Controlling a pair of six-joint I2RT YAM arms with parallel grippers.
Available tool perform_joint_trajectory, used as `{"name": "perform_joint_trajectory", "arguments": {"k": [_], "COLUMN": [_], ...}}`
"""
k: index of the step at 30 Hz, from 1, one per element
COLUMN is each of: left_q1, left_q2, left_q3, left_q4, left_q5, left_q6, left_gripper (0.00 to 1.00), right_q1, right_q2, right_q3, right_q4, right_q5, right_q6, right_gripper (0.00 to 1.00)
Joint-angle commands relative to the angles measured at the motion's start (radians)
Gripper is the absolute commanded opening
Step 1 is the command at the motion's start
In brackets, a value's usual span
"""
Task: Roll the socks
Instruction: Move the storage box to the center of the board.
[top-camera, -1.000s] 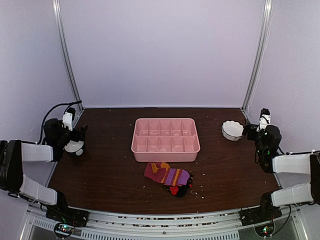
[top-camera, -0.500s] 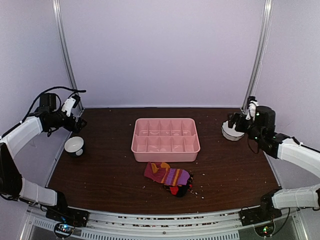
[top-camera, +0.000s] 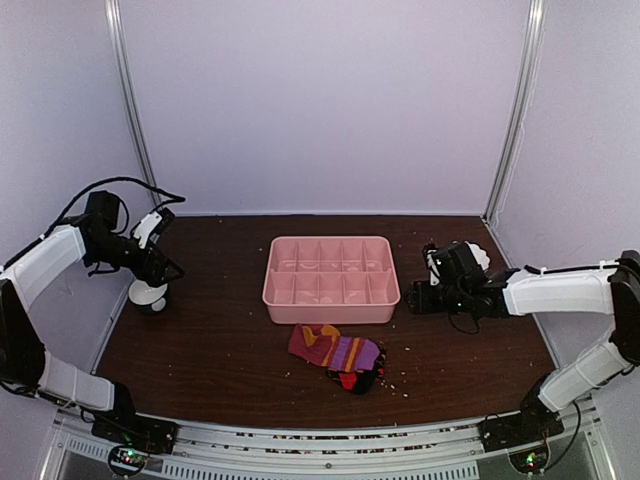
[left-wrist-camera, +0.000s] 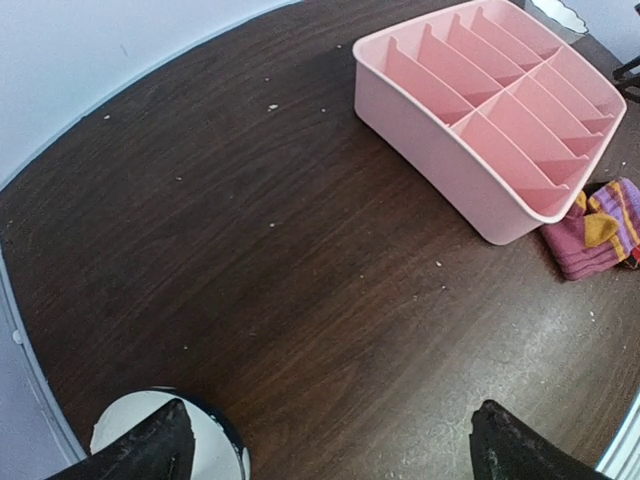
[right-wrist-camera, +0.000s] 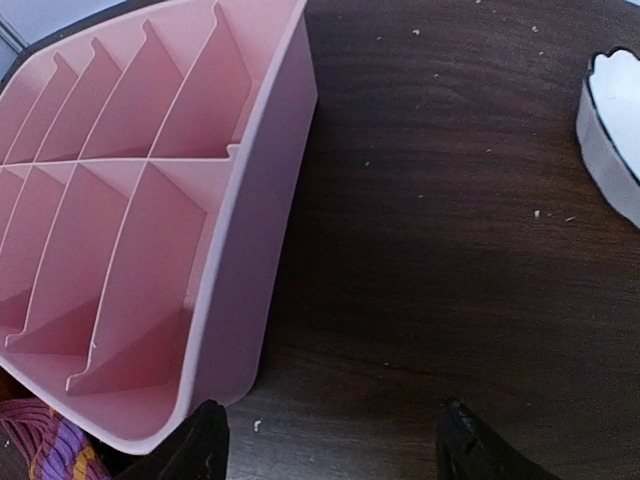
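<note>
The socks (top-camera: 335, 355) lie in a bunched heap, striped purple, orange and dark red with a black end, just in front of the pink tray (top-camera: 332, 312). An edge of the socks (left-wrist-camera: 598, 225) shows in the left wrist view, and a corner of the socks (right-wrist-camera: 45, 440) in the right wrist view. My left gripper (top-camera: 163, 266) hangs open over the table's left side, above a white bowl (top-camera: 148, 294); between the left gripper's (left-wrist-camera: 335, 445) fingers are the bowl's edge and bare wood. My right gripper (top-camera: 415, 298) is open and empty beside the tray's right wall (right-wrist-camera: 260, 230), apart from the socks.
The tray has several empty compartments. A second white bowl (top-camera: 470, 253) sits at the back right, partly behind my right arm, and this bowl (right-wrist-camera: 610, 130) also shows in the right wrist view. Crumbs dot the dark wooden table (top-camera: 220, 340). Metal posts stand at both back corners.
My right arm has swung inward from the right bowl to the tray's right side, its jaws a little narrower. My left arm reached slightly toward the centre.
</note>
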Motion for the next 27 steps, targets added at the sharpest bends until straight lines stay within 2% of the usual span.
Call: {"name": "perform_joint_trajectory", "arguments": {"k": [1,5,13,23,27], "left_q1": [-0.036,-0.045,-0.051,-0.055,-0.069], "left_q2": [0.006,-0.014,-0.029,-0.061,-0.052], "left_q3": [0.034,0.028,0.009,-0.024,-0.029], "left_q4": [-0.028,-0.029,-0.08,-0.093,-0.113], "left_q5": [0.036,0.035,0.02,0.054,0.067], "left_q6": [0.022,0.02,0.069,0.093,0.111], "left_gripper": [0.98,0.98,0.98,0.98,0.98], "right_q1": [0.045,0.072,0.087,0.128,0.128], "right_q2": [0.105,0.206,0.377,0.687,0.726], "right_q3": [0.101,0.219,0.427,0.85,0.969], "right_q4": [-0.015,-0.096,-0.114,-0.181,-0.262], "right_q5": [-0.055,-0.052,-0.08,-0.123,-0.087], "right_q6": [0.061,0.071,0.084,0.116,0.093], "right_gripper": [0.68,0.66,0.61,0.59,0.58]}}
